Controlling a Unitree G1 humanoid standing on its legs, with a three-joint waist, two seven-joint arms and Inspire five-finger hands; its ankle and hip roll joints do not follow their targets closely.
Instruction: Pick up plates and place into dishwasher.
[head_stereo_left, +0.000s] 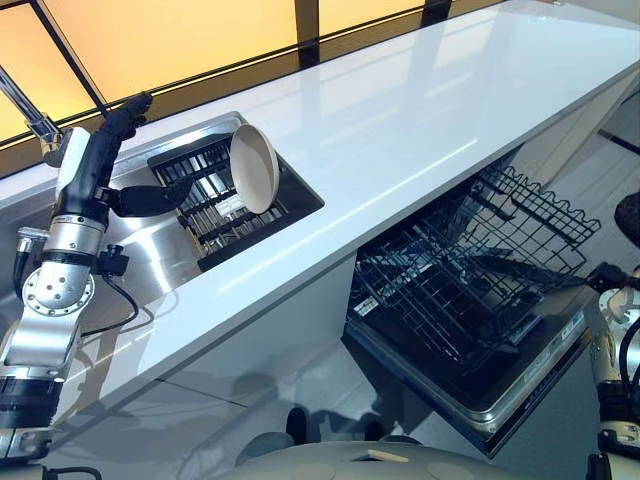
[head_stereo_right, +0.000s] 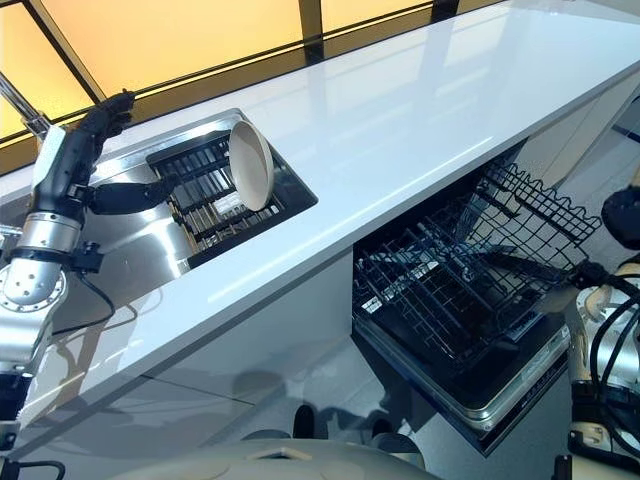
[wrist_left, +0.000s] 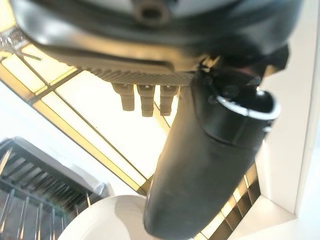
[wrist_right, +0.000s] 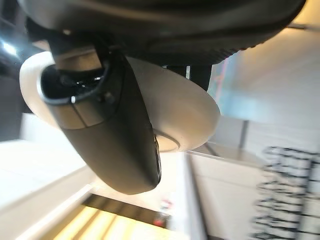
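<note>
The left arm rose from the near left, its silver-grey forearm upright and its wrist bent so that the dark left hand (head_stereo_left: 112, 160) reached toward the far left, fingers stretched straight and the thumb (head_stereo_left: 150, 198) standing out to the right, apart from them. The right arm showed at the near right edge. In its own wrist view the right hand (wrist_right: 107, 125) held a pale plate (wrist_right: 192, 115), the thumb lying across the plate's face and pinching it against the hand.
</note>
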